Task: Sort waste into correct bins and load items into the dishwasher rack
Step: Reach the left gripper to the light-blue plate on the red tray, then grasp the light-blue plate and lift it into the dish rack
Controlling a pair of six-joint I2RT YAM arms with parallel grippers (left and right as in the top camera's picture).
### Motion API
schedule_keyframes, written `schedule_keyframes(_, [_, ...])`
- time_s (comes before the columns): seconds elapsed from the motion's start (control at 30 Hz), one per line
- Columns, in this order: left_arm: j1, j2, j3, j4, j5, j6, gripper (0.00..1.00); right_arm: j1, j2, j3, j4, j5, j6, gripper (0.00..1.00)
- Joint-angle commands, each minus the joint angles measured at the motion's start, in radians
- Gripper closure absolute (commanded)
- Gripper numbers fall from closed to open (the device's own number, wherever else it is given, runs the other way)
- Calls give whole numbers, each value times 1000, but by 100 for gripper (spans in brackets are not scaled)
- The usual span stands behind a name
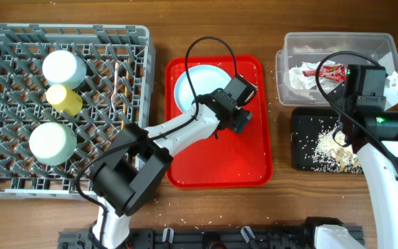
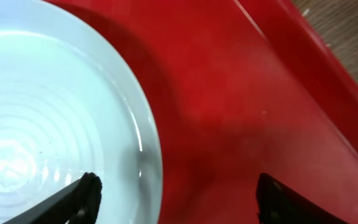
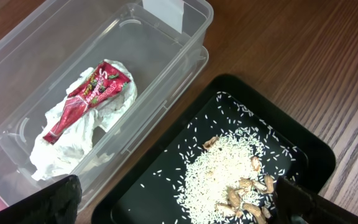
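grey rack [image 1: 5,104]: left of the red tray, biggest thing on the table; two mint-green pieces [image 1: 63,67] [image 1: 51,142], the yellow cup [image 1: 64,98] and a thin chopstick [image 1: 121,79] already sit on the pegs. Fork not made out.
red tray [image 1: 220,162]: landmark, centre of table; only the plate left on it.
clear tub [image 1: 375,45]: right of the red tray, far side; wrapper [image 3: 89,99] lies on the napkin [image 3: 67,140] inside.
black tray [image 3: 316,152]: right of the red tray, touching the tub's near side; rice scraps [image 3: 219,171] heaped in it.
pale blue plate [image 2: 48,112]: far-left part of the red tray, flat.
left gripper [image 2: 176,196]: jaws spread, straddling the plate's rim, one finger over the plate, one over bare tray; nothing pinched.
right gripper [image 3: 179,202]: spread wide, empty, above the tub/black-tray seam.
step: waste looks sorted; plate is the last item I can see to load.
next: drop the left jaws onto the rim, close, lift, carry left of the red tray into a free rack slot. Flat plate, thin edge — likely slippery.
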Motion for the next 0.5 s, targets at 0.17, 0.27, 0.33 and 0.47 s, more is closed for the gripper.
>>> schedule_keyframes(0.17, [3, 46, 5, -11, -34, -22, 79, -2, 3, 2, 0, 17, -6, 0])
schedule_keyframes(0.27, [3, 45, 5, -12, -35, -22, 96, -2, 3, 2, 0, 17, -7, 0])
schedule_keyframes(0.33, [3, 16, 6, -25, -35, -74, 96, -2, 3, 2, 0, 17, -6, 0])
schedule_keyframes(0.47, [6, -150, 6, -93, -31, -211, 96, -2, 3, 2, 0, 17, -6, 0])
